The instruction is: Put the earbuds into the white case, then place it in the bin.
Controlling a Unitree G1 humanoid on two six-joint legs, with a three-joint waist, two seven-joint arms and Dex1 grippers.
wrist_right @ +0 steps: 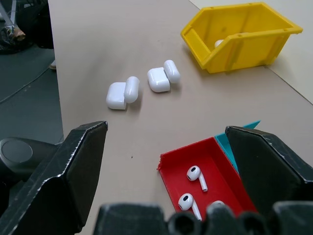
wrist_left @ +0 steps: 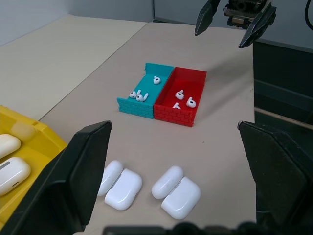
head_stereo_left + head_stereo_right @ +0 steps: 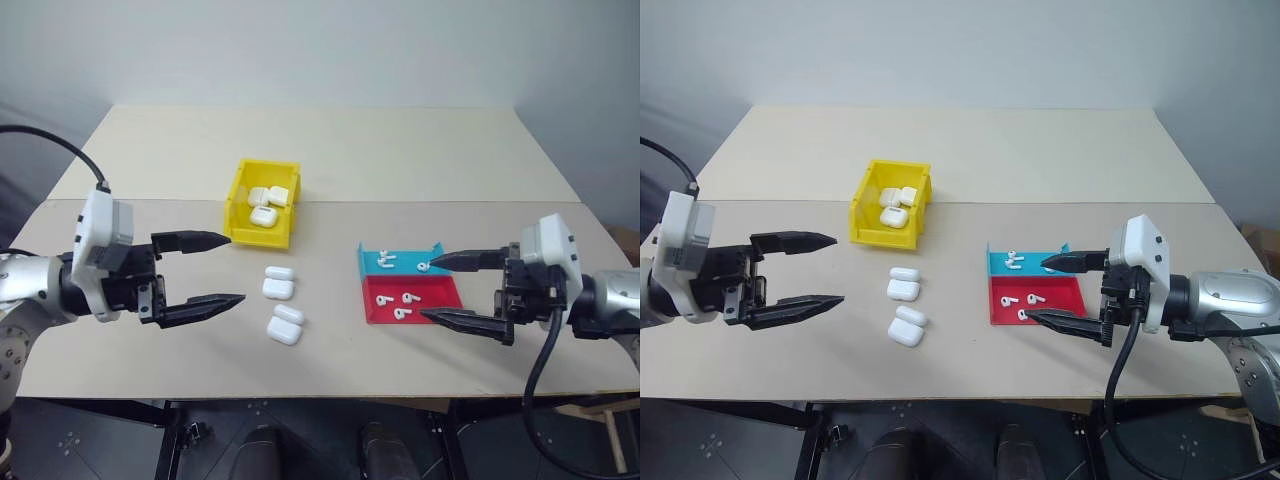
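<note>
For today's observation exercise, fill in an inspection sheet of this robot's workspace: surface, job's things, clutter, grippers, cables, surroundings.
Surface: beige table, two boards joined.
Job's things: two open white cases on the table; earbuds in the blue tray and red tray; yellow bin holding more cases.
Clutter: nothing seen.
Grippers: left gripper and right gripper open, empty, above the table.
Cables: black cable at left arm, another at right.
Surroundings: plain wall.

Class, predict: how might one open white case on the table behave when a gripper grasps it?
The open white case looks glossy and rounded, so probably slippery. Its flipped-back lid likely swings on the hinge if nudged. Being small, it's probably light and slides easily.
</note>
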